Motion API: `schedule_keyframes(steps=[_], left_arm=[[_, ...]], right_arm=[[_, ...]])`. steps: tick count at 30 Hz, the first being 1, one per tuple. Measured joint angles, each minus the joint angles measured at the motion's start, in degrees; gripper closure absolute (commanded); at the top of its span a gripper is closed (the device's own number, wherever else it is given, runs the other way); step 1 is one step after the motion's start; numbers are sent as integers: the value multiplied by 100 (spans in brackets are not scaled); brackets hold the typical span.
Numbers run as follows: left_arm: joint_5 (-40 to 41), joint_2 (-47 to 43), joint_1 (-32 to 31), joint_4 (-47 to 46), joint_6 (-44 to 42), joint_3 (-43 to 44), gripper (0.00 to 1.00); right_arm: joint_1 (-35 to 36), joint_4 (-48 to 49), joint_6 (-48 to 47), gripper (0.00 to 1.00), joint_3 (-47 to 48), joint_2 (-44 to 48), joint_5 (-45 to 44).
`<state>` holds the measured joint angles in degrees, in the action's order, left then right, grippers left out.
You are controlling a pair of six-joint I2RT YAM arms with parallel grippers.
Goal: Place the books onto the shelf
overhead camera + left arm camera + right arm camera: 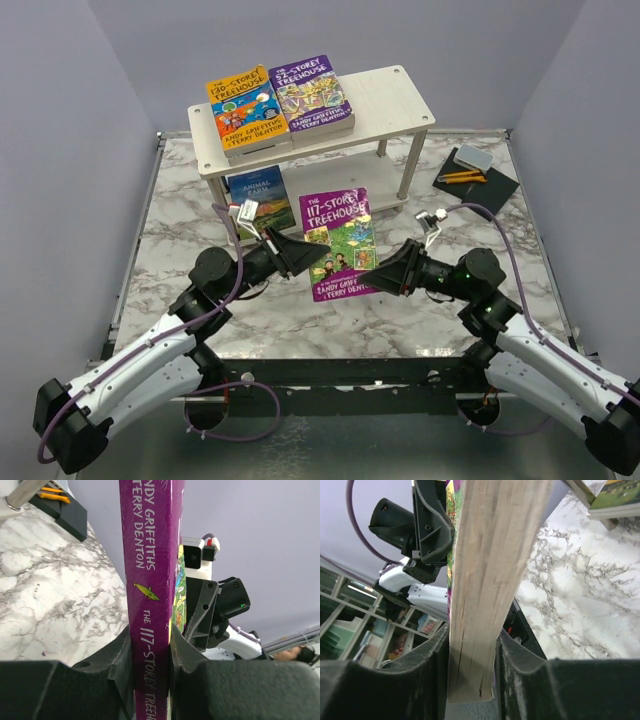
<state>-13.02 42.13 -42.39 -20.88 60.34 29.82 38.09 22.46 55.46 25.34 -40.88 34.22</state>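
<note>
Purple paperback (pixel 338 243) hangs between the two arms, seemingly lifted off the marble table (pixel 180 200) just in front of the shelf (pixel 400 100), its long axis pointing away from the arms toward that shelf; the left gripper (pixel 305 255) is clamped on its spine and the right gripper (pixel 372 277) looks pinched onto the opposite page edge, so neither arm is nearer. Its cover reads "The 117-Storey Treehouse", its spine "Andy Griffiths, Terry Denton"; on the top board lie an orange book (pixel 240 105), "The 130-Storey Treehouse", and "The 52-Storey Treehouse" (pixel 312 92); a blue book (pixel 256 187), "Animal Farm", sits beneath
</note>
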Motion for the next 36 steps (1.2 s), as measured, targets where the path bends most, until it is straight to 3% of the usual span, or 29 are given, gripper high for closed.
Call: schedule_keyframes(steps=[2,4,7,9,12,15,20,24,31,36], left_arm=[[39,-20,0,118,-103,37,100],[90,-22,2,208,-190,48,100],[142,-48,33,319,-214,48,97],[179,-63,33,369,-280,61,84],[243,-92,28,479,-326,107,54],[420,-181,-9,732,-490,186,31],[1204,-282,7,1661,-955,411,12],[1786,-284,7,2621,-1469,868,2],[2675,-420,7,3770,-2446,1473,1],[3091,-608,7,4212,-2966,1550,1]], right_arm=[[39,0,7,78,11,-83,-66],[74,0,31,97,33,-177,-111],[136,20,52,100,76,-271,-151],[162,-11,63,100,101,-271,-201],[186,-278,13,100,232,-229,-289],[247,-702,-133,100,472,-160,-450],[284,-1821,-557,100,1040,-153,-933],[278,-2511,-896,99,1432,-321,-1416],[278,-2675,-1036,99,1585,-1384,-1650],[278,-2275,-789,99,1585,-2212,-1589]])
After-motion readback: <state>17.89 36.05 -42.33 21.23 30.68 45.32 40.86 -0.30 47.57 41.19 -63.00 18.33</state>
